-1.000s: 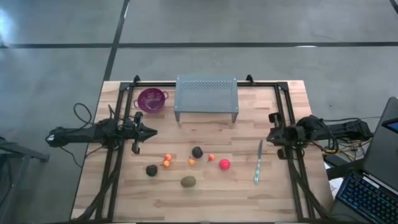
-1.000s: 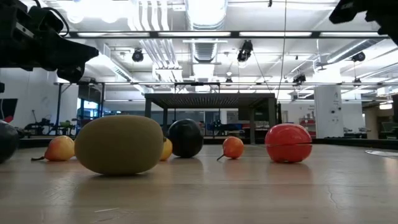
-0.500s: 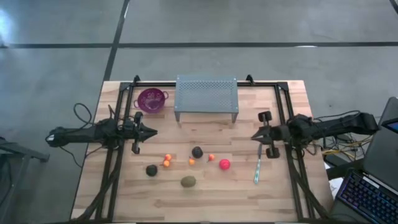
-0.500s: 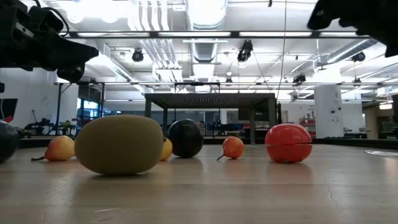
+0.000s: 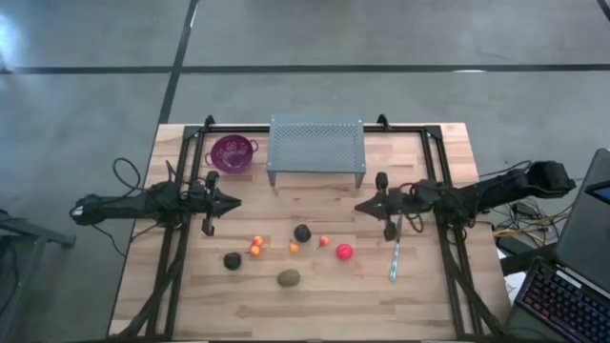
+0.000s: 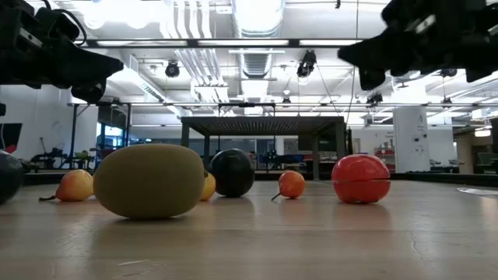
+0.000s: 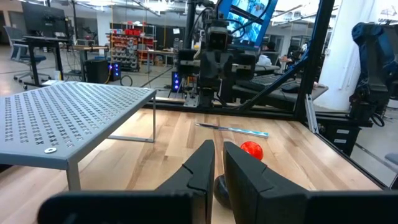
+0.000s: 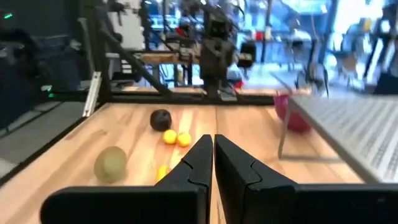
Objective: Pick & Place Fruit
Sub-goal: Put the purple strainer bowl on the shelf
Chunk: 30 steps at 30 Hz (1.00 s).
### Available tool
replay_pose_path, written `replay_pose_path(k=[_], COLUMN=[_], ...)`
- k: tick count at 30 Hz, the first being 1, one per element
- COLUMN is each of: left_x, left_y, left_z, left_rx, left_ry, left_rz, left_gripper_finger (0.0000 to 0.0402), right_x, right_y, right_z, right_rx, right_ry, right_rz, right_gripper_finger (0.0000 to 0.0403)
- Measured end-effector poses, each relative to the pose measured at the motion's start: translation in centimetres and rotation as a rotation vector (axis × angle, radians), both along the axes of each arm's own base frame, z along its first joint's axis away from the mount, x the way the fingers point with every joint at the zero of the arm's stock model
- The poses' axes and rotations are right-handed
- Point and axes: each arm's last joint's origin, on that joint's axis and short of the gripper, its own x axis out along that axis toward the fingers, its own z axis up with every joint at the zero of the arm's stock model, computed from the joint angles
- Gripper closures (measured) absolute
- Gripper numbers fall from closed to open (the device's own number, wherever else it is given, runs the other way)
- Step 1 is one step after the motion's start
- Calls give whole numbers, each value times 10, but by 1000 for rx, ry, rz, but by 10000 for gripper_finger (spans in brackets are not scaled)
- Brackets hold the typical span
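Note:
The fruit lies loose on the wooden table's middle: two dark balls (image 5: 302, 232) (image 5: 233, 260), an olive-green oval (image 5: 289, 277), a red ball (image 5: 344, 252) and several tiny orange ones (image 5: 255, 246). Each rests on its underside, as the oval (image 6: 149, 180) and red ball (image 6: 361, 179) show in the low view. My right gripper (image 5: 357, 206) is shut and level above the table, right of the fruit and behind the red ball. My left gripper (image 5: 238, 201) is shut and level at the left, above the table. Neither holds anything.
A grey perforated rack (image 5: 317, 148) stands at the far middle, with a purple colander bowl (image 5: 233, 152) to its left. A slim teal stick (image 5: 395, 259) lies right of the red ball. Black frame rails (image 5: 172, 257) run along both sides.
My right gripper has swung out from the table's right edge toward the middle, sinking a little and rolling as it went; it stays shut. The fruit has not moved.

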Motion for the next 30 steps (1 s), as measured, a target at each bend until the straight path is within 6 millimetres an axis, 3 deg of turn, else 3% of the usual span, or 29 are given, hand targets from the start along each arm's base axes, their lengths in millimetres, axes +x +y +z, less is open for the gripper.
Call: replay_pose_path(k=[5,15,20,26,30], left_x=[0,0,0,0,0], left_y=[0,2,4,4,4], left_z=[0,1,1,2,2], left_rx=[0,80,181,147,101], left_ry=[0,-5,3,-4,-11], left_rz=[0,79,131,136,136], left_gripper_finger=[362,362,362,362,362], right_x=[16,42,50,67,65], right_y=[0,1,2,3,3], right_z=[11,41,48,49,43], right_rx=[34,16,4,-47,-50], right_ry=[92,378,374,380,442], right_rz=[-19,-22,-17,-4,-3], right_gripper_finger=[374,289,255,215,199])
